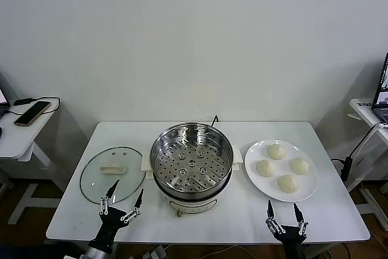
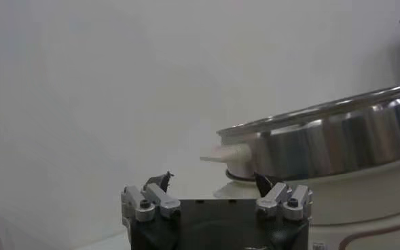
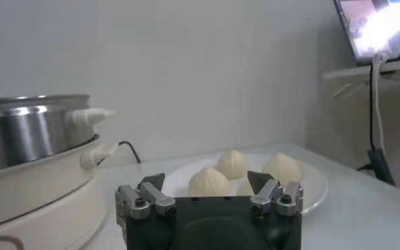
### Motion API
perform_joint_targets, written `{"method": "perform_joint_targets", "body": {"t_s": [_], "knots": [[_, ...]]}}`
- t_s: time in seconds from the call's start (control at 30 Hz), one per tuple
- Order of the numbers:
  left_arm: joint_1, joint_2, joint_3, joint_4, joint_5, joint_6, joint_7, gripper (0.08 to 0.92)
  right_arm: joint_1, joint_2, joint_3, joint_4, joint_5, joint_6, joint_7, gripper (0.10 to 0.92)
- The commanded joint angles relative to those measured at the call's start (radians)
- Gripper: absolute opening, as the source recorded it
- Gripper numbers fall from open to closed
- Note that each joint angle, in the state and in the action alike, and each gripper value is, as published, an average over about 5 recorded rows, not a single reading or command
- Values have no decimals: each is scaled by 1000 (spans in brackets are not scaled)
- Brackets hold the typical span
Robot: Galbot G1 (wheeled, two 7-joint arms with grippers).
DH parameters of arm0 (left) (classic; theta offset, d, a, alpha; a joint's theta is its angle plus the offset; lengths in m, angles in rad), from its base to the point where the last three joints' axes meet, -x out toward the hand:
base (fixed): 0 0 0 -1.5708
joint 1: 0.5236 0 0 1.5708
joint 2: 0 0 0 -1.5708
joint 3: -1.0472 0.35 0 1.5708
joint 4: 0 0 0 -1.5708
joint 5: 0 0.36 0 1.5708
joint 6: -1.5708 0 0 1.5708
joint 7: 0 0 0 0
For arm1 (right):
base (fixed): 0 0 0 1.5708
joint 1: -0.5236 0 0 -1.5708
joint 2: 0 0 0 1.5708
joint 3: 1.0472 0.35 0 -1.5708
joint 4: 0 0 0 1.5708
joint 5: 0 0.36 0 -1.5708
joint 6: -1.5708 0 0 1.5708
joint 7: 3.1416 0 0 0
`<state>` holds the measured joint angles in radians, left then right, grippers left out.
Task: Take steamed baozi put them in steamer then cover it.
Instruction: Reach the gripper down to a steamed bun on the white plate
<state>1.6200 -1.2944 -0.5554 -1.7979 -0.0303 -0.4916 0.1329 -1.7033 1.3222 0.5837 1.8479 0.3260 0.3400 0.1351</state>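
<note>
The task stood at its first step: no bun had been transferred. The steamer (image 1: 191, 165) sat at the centre of the head view on the white table (image 1: 339, 216), its perforated tray bare and its mouth facing straight up. The four steamed baozi (image 1: 282, 167) lay on the white plate (image 1: 254, 177) at centre right, just beside the steamer and clear of its rim. The cover (image 1: 113, 174) lay flat on the table at centre left, its white handle up, close to the steamer's side handle.

The right gripper (image 1: 283, 211) hovered at the lower right of the frame, below the plate, with its jaws spread apart and holding nothing. The left gripper (image 1: 124, 198) hovered at the lower left, over the near edge of the cover, jaws likewise spread and empty. In the right wrist view the baozi (image 3: 210, 181) appeared directly ahead of the right gripper (image 3: 207, 187).

Orientation: each bun was round, with no long axis in plan; its pinched top pointed upward. Approach direction was therefore not critical.

Next move, as judged: the right gripper would need to advance over the plate, descend on the nearest bun, and close gently on its sides, since the dough looked soft and likely to deform. The cover should be left until all four buns are loaded.
</note>
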Motion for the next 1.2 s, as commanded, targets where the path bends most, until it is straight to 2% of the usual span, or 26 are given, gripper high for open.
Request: {"method": "perform_joint_targets", "body": {"t_s": [0.03, 0.17, 0.3, 0.47, 0.63, 0.77, 0.9, 1.03, 1.2], "knots": [[1, -1, 1, -3, 1, -1, -2, 823, 36, -18, 19, 14, -8, -59, 43, 823], [2, -3, 4, -12, 6, 0, -5, 823, 154, -115, 41, 14, 76, -162, 83, 823], [1, -6, 9, -19, 15, 1, -9, 823, 355, -247, 30, -53, 186, -264, 149, 823], [-1, -13, 13, -29, 23, 6, -13, 823, 652, -379, -82, -237, 333, -319, 207, 823], [-3, -18, 16, -36, 29, 11, -14, 823, 950, -474, -271, -492, 426, -331, 141, 823], [-6, -19, 15, -35, 30, 12, -15, 823, 1142, -550, -441, -674, 462, -369, -88, 823], [-11, -17, 17, -34, 30, 14, -16, 823, 1286, -622, -638, -802, 409, -395, -442, 823], [-15, -16, 21, -35, 33, 18, -17, 823, 1456, -651, -811, -930, 265, -391, -823, 823], [-18, -19, 23, -38, 34, 22, -20, 823, 1639, -620, -964, -1079, -7, -343, -1231, 823]]}}
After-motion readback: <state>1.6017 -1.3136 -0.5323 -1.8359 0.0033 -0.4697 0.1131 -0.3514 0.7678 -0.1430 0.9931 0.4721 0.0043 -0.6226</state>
